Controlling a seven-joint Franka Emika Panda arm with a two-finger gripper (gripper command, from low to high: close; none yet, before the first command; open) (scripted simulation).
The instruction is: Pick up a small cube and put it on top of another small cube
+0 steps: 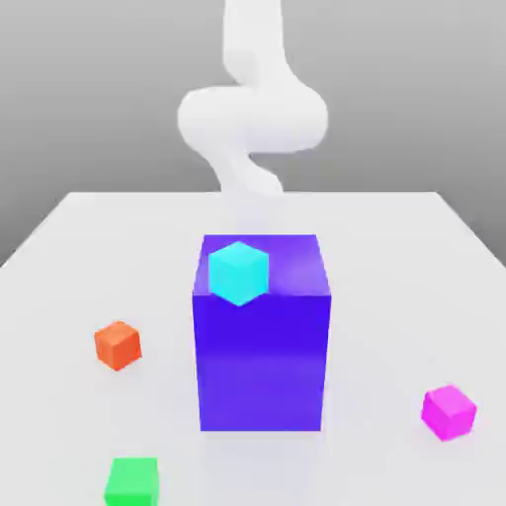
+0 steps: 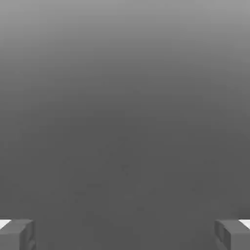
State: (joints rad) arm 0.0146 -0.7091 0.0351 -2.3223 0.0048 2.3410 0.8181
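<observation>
The small matte magenta-pink cube [image 1: 450, 411] sits on the pale grey tabletop [image 1: 89, 257] near the front on the exterior view's right, resting flat, turned so one vertical edge faces the camera w/ two side faces showing; being a cube it has no long axis. The small bright green cube [image 1: 132, 481] lies flat at the front on the exterior view's left, roughly square-on to the camera, its lower part cut by the frame edge. The two are well apart, w/ the big glossy blue-purple block [image 1: 261, 336] standing upright between them and set further back. A small cyan cube [image 1: 238, 272] rests on the block's top face near its front edge, corner toward the camera. A small orange cube [image 1: 118, 345] sits on the table at the exterior view's left of the block, apart from it and behind the green one. Bare table surrounds the magenta cube on all visible sides — nothing touching it; the green cube also has open surface beside and behind it. The white arm [image 1: 252, 114] curls above the table's far edge, behind the block. In the hand view the gripper [image 2: 125, 234] is spread wide — both grey fingertips [image 2: 17, 234] at opposite sides w/ nothing between them, only plain grey backdrop ahead.
</observation>
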